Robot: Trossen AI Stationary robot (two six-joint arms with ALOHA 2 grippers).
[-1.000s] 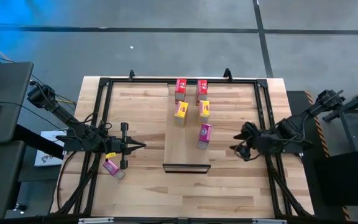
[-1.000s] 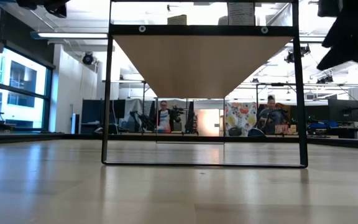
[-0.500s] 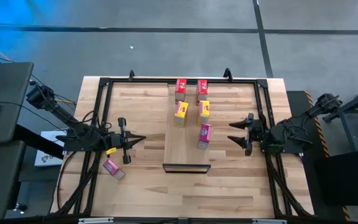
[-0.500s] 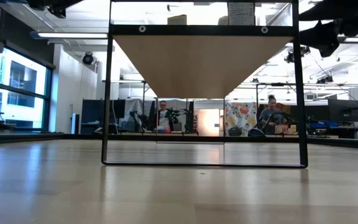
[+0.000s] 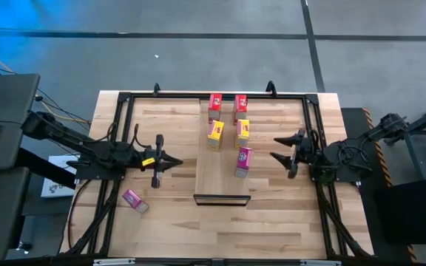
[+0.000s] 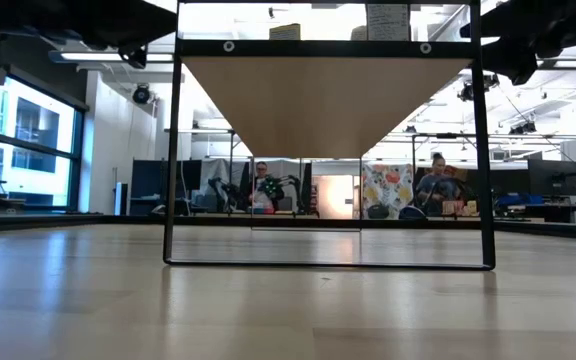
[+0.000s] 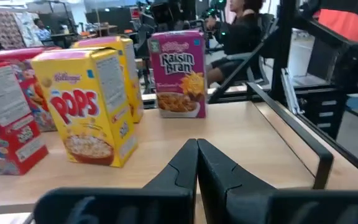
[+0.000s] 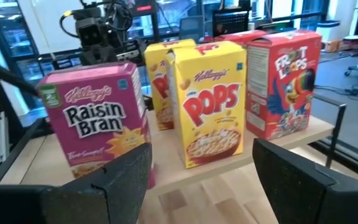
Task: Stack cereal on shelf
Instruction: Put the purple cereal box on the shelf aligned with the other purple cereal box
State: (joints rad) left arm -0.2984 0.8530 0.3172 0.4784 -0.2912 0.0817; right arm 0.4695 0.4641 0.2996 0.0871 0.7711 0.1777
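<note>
Magenta box point(image 5: 243, 160) standing on the shelf point(image 5: 220, 177) at frame centre; right tool point(image 5: 285, 153) hovering wide beside it; left tool point(image 5: 170, 162) hovering closed and empty, centre-left.

Bright, even overhead light; ceiling strips point(image 6: 118, 57) glare white in the low view, windows point(image 6: 28, 120) glow at left. Wrist views blur nearby fingers; shadows stay soft.

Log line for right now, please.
shelf: five boxes | sixth pink box: on table | left gripper: shut, empty | right gripper: open, facing shelf
</note>
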